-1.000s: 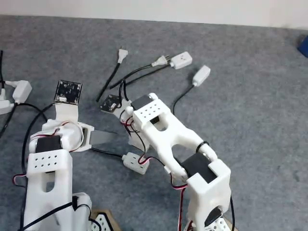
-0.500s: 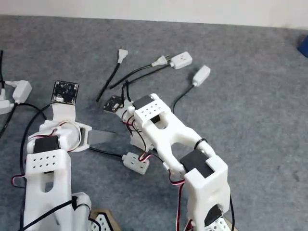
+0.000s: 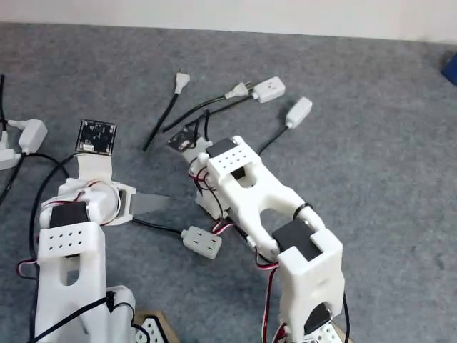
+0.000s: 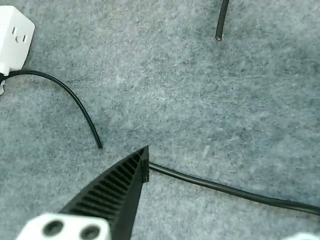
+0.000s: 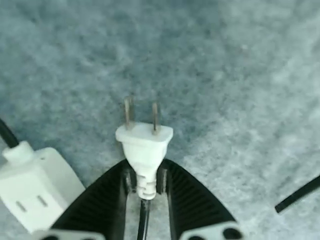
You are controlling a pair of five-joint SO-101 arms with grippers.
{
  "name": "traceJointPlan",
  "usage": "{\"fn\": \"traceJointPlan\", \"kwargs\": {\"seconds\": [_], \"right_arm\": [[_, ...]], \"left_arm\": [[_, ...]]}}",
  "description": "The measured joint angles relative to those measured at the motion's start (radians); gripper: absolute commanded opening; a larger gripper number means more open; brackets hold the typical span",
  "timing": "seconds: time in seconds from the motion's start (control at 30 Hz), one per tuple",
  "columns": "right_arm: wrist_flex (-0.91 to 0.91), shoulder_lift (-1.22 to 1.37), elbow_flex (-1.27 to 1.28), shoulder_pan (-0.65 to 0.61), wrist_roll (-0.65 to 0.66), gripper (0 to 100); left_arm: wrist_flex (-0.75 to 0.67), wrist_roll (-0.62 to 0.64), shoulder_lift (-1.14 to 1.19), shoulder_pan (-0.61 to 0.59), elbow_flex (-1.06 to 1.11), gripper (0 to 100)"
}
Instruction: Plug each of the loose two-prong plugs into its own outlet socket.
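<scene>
While the right gripper [image 5: 146, 169] clenches both black fingers [image 5: 107, 200] on the ribbed neck of a white two-prong plug [image 5: 144, 137], the plug's body and two bare prongs stick out past the fingertips over grey carpet [image 5: 240, 75], and its black cord runs back between the fingers. Just beside the held plug lies a white socket block [image 5: 35, 187], slots up, close against one finger's outer side. On the plug's other side, apart from it, a black cable end [image 5: 300, 197] rests on the carpet. Open carpet stretches ahead of the prongs.

Seen from above, the right gripper [image 3: 187, 141] marks where the held plug is. Beyond it toward the far wall [image 3: 214, 14] lie a loose plug [image 3: 181, 80] on a black cord and a third plug [image 3: 236, 91] lying up against a paired socket [image 3: 270, 88]; a far socket [image 3: 300, 111] lies near that pair. Back from the held plug toward the arm bases, the socket block [image 3: 201, 241] beside it sits between the two arms. The left gripper [image 3: 146, 204] lies low beside that block's black cable [image 4: 215, 187], which passes right at its tip; it is open and holds nothing. Wide carpet stays open from the held plug out to a blue object [image 3: 451, 68] at the edge
</scene>
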Motion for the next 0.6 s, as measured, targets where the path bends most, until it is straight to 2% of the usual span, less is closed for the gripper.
{"fn": "traceJointPlan", "kwargs": {"seconds": [0.13,0.3,0.43,0.6], "right_arm": [[-0.129,-0.161,0.169,0.003,-0.023,0.6],[-0.288,-0.512,0.494,-0.018,-0.052,0.6],[-0.310,-0.700,0.641,-0.021,-0.087,0.6],[-0.311,-0.786,0.695,-0.095,-0.101,0.6]], "left_arm": [[-0.009,0.000,0.000,0.000,0.000,55],[-0.015,0.000,0.000,0.000,0.000,55],[-0.048,0.000,0.000,0.000,0.000,55],[-0.052,0.000,0.000,0.032,0.000,55]]}}
